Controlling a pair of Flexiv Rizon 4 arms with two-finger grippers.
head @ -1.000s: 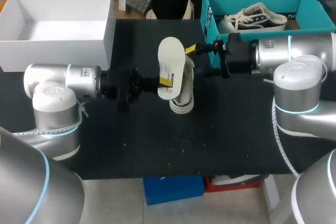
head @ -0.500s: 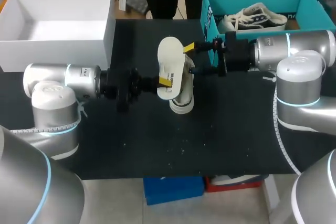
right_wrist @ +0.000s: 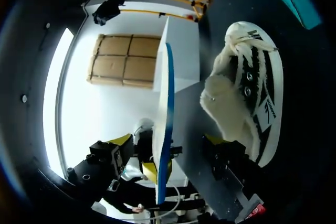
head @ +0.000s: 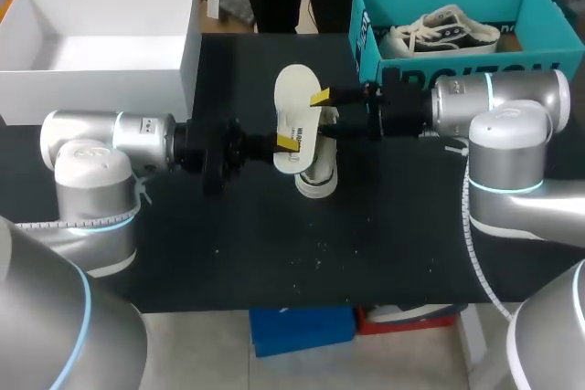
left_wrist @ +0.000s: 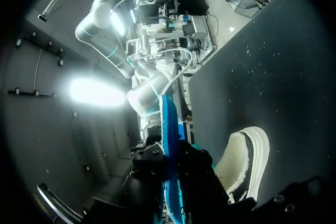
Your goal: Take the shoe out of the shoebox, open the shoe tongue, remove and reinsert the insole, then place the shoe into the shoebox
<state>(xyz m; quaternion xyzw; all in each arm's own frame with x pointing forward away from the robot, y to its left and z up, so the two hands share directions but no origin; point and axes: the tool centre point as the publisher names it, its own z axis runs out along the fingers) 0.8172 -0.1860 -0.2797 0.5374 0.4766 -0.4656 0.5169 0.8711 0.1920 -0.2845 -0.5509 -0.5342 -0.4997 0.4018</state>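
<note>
**Two grippers at one raised insole**

One white insole (head: 297, 111) hangs clear of the table (head: 274, 253), directly above the shoe (head: 317, 178). The shoe rests on the black surface near a corner of the teal shoebox (head: 364, 20), and a second shoe (head: 443, 32) lies inside that box.

- **Left gripper (head: 285, 142):** pressed onto the insole's lower end, with a yellow tip showing on its pale face. The right wrist view shows the sheet edge-on, blue-rimmed.
- **Right gripper (head: 324, 114):** fingers spread, one yellow tip just beside the insole's upper edge and the other finger lower. Nothing is clamped between them.
- **White box (head: 101, 89):** stands well apart, on the left arm's side.

**Handling, as judged.** The insole looks thin, light and flexible. Held by one end alone, its free end is likely to droop or twist. A second pinch across the two flat faces near the opposite end should keep it straight for feeding back in. Pinching edge to edge would probably buckle it.

The shoe appears light and soft, with a fleecy lining and loose laces, so it may slide or tip when pushed. The firm rubber sole or the heel collar seems the better hold; the tongue seems a poorer one.
</note>
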